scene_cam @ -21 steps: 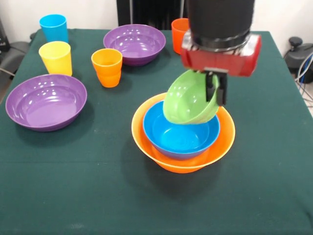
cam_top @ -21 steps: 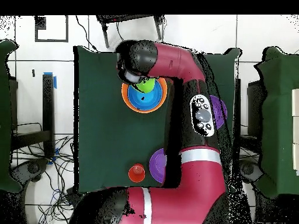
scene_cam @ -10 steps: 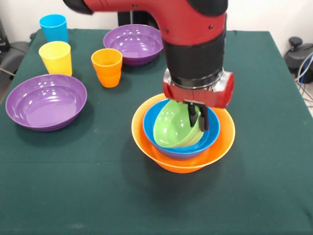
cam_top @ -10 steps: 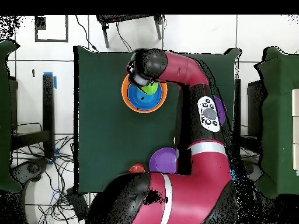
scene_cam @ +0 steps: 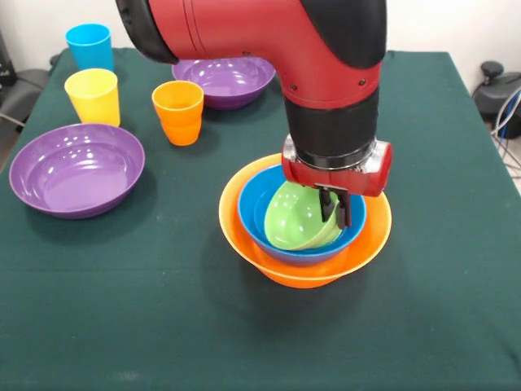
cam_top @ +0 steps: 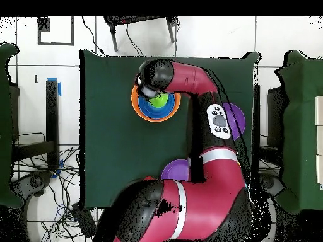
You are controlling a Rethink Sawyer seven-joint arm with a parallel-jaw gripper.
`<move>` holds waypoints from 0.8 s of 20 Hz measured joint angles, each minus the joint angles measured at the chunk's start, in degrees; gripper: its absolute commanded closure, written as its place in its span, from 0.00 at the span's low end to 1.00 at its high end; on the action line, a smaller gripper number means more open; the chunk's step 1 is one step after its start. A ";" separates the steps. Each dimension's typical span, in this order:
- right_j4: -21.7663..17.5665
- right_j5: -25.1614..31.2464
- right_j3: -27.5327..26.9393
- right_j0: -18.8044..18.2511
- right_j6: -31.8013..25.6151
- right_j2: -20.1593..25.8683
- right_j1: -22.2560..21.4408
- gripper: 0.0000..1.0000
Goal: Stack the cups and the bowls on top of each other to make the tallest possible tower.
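The tower's base is the large orange bowl (scene_cam: pixel 244 244) (cam_top: pixel 135 104), with the deep blue bowl (scene_cam: pixel 259 204) (cam_top: pixel 150 114) nested inside it. The small green bowl (scene_cam: pixel 293 221) (cam_top: pixel 160 99) lies tilted inside the blue bowl, its opening turned toward the left. My gripper (scene_cam: pixel 337 210) comes straight down and is shut on the green bowl's right rim. Two purple bowls (scene_cam: pixel 77 167) (scene_cam: pixel 224 75) and the light blue cup (scene_cam: pixel 89 45), yellow cup (scene_cam: pixel 94 94) and orange cup (scene_cam: pixel 177 110) stand apart on the table's left and back. The overhead view hides the gripper under the arm.
The dark green cloth table (scene_cam: pixel 122 326) carries everything. The red arm (scene_cam: pixel 269 41) (cam_top: pixel 195 75) crosses above the back purple bowl. In the overhead view the purple bowls (cam_top: pixel 239 120) (cam_top: pixel 173 171) peek out beside the arm. Cables and gear lie off the table's right edge (scene_cam: pixel 498 90).
The gripper has come down with the green bowl, from above the stack into the blue bowl. The bowl now sits lower and a little further left, still tilted.
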 measured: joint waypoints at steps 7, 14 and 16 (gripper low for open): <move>-1.51 0.00 -0.01 0.14 0.00 0.35 0.85 1.00; -2.50 0.02 -0.09 0.52 0.00 0.70 1.69 1.00; -2.55 0.01 -0.12 0.51 0.00 0.97 1.71 1.00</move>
